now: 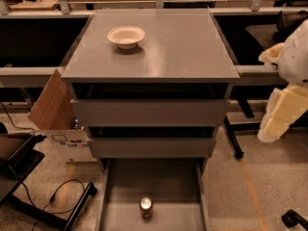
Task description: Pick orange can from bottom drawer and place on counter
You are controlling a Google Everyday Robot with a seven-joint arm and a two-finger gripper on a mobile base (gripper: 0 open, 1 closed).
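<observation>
The orange can stands upright on the floor of the open bottom drawer, near the drawer's front middle, its silver top facing up. The counter is the flat grey top of the drawer cabinet. My gripper hangs on the pale arm at the right edge of the view. It is beside the cabinet higher than the counter, well above and to the right of the can, and it holds nothing that I can see.
A white bowl sits on the counter's far left. The two upper drawers look closed. A cardboard box leans at the cabinet's left, with cables on the floor. Dark benches with metal rails flank both sides.
</observation>
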